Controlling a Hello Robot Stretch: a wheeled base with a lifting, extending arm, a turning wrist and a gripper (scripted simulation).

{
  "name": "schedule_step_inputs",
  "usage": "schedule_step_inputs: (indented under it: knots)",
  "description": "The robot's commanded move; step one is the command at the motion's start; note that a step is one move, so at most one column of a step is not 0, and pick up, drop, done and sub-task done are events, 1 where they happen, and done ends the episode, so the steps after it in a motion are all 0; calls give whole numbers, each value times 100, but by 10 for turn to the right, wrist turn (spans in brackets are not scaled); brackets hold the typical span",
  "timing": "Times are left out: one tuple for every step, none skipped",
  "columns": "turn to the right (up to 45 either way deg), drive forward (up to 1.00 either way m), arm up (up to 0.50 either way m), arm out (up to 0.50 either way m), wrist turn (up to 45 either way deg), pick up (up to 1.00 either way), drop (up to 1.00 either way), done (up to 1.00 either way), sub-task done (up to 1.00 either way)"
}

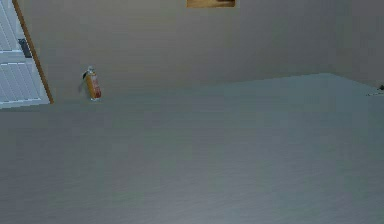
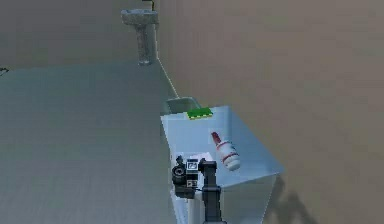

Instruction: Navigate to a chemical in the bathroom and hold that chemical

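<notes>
A white bottle with a red cap lies tilted on the top of a pale box-shaped counter against the wall. The dark arm rises from the bottom edge, with two white marked squares at its end. The gripper sits left of them at the counter's near left corner, a short way from the bottle. I cannot tell whether it holds anything. A small orange bottle-like thing stands on the floor at the foot of the far wall.
A green flat thing lies at the counter's far end beside a small grey bin. A pedestal sink stands farther along the wall. A white door is at the forward view's left. Wide bare floor lies ahead.
</notes>
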Motion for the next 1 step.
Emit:
schedule_step_inputs:
  knots:
    - [0, 0, 10, 0, 0, 0, 0, 0, 0]
